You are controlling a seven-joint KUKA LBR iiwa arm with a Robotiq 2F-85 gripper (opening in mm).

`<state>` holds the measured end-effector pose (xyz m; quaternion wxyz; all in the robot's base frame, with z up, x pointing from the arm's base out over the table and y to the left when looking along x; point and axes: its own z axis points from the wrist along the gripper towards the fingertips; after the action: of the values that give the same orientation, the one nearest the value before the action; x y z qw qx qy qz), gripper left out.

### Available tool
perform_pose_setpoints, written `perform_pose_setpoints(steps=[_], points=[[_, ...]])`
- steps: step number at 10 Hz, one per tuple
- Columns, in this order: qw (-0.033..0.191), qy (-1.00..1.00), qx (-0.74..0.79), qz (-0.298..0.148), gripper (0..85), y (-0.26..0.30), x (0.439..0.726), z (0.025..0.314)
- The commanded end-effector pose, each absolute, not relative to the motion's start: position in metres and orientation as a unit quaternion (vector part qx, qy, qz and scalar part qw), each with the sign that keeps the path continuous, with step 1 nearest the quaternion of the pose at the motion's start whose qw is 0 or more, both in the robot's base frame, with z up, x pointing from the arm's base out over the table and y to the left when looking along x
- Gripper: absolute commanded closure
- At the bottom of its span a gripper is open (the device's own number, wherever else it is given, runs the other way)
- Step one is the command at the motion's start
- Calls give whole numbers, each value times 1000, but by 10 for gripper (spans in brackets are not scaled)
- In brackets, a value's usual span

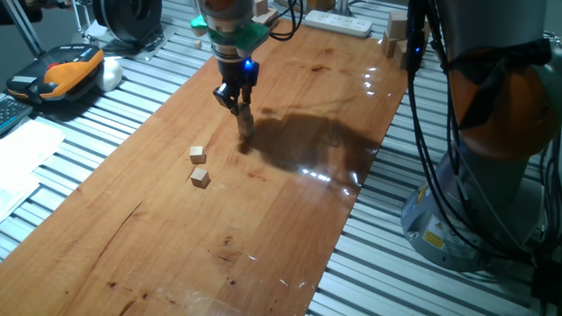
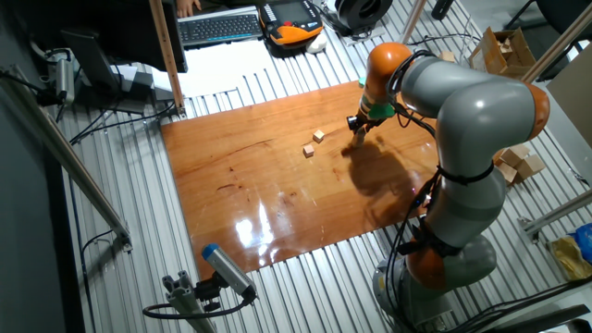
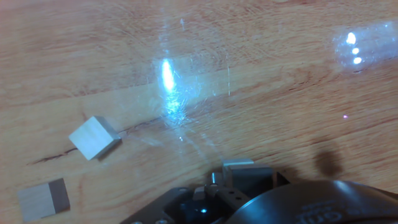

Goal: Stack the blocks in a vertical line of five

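Note:
Two loose blocks (image 1: 197,154) (image 1: 200,177) lie apart on the wooden board; they also show in the other fixed view (image 2: 318,135) (image 2: 308,150) and in the hand view (image 3: 93,137) (image 3: 42,200). A short upright column of stacked blocks (image 1: 245,127) stands to their right. My gripper (image 1: 237,105) points down, with its fingertips right at the top of that column. I cannot make out whether the tips touch or hold the top block, or how many blocks the column has. In the hand view the gripper body fills the bottom edge and hides part of the column.
The wooden board (image 1: 290,202) lies on a slatted metal table. An orange handheld unit (image 1: 70,70) lies at the left. A white power strip (image 1: 338,22) and larger pale wooden blocks (image 1: 397,31) lie at the back. The robot's base and cables (image 1: 492,158) stand at the right.

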<state>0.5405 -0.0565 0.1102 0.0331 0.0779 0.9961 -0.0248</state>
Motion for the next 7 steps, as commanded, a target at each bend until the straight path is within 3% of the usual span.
perform_pose_setpoints(steps=[1, 5, 6, 7], points=[[32, 996, 77, -25, 510, -57, 542, 113], [12, 998, 64, -18, 510, -50, 559, 136], [7, 998, 59, -17, 680, -44, 562, 140], [0, 998, 56, -19, 680, -37, 565, 144]])
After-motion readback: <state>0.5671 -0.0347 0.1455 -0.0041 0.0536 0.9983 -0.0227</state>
